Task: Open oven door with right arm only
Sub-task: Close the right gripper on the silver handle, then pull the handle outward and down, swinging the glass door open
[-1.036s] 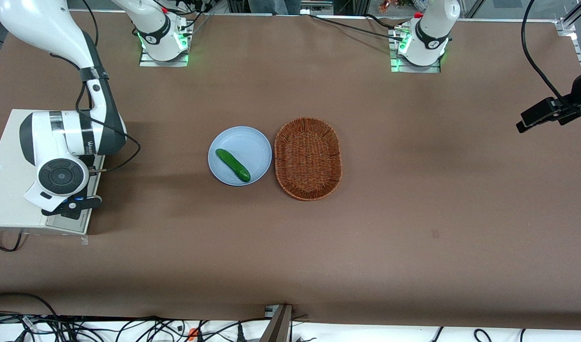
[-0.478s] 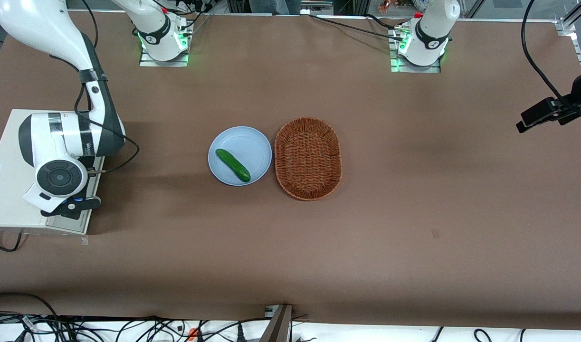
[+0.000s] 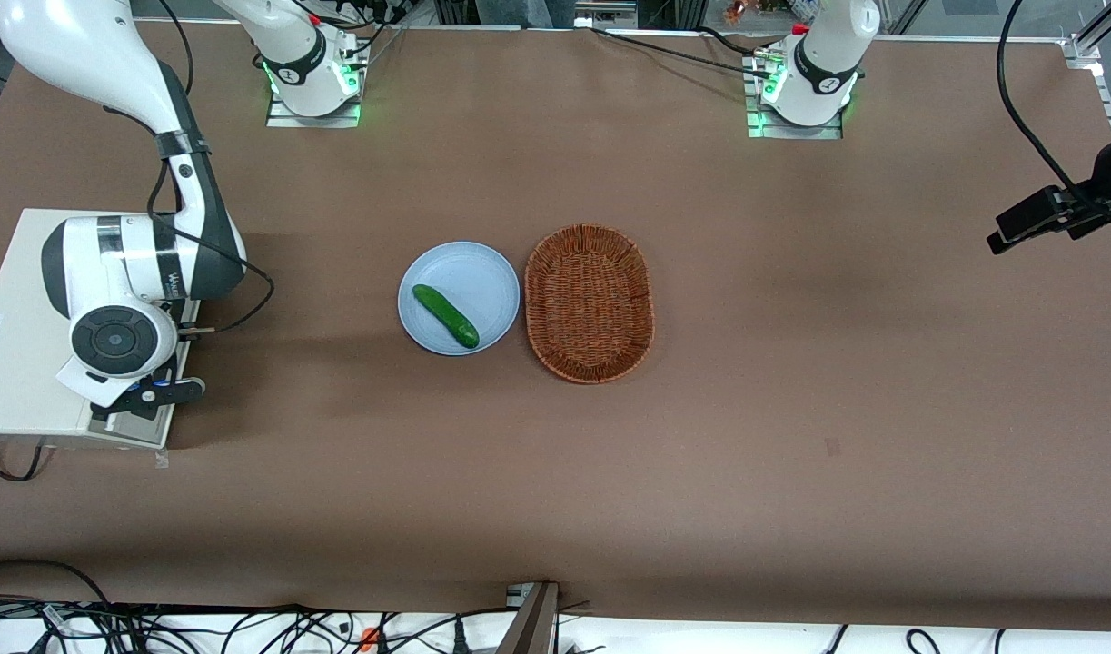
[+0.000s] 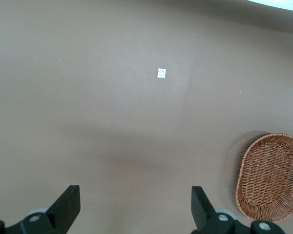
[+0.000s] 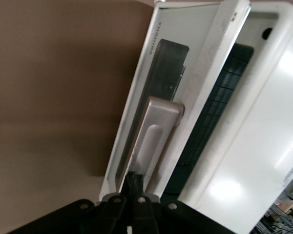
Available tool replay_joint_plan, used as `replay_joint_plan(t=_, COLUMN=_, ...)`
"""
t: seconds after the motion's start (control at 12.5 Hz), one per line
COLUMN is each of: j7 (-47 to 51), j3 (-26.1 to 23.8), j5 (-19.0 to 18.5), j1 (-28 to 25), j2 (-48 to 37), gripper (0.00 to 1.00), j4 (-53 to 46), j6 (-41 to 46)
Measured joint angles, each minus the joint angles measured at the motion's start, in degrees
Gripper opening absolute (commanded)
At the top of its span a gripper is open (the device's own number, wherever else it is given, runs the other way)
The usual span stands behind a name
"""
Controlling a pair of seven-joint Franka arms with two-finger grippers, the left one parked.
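As your gripper (image 5: 135, 197) stays clamped on the silver handle (image 5: 153, 139), the oven door (image 5: 151, 105) now stands ajar, showing the rack. The right arm (image 3: 123, 291) has drifted toward the table's middle, drawing it away from the oven (image 3: 14, 336) at the working arm's end; you're early in the swing.

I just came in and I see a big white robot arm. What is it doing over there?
The right arm is opening the oven door of the cream-white oven. Its pincer is shut on the door's silver handle. The door is open just a crack, showing the wire rack inside. A cucumber lies on a blue plate, beside a wicker basket.
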State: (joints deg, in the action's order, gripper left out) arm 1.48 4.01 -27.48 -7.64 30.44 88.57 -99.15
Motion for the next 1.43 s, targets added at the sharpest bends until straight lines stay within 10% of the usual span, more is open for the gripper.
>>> replay_joint_plan(t=1.43, j7=3.3, j3=-0.7, j5=19.0, j1=-1.1, j2=11.0, gripper=0.00, j4=-0.1, j6=-12.2)
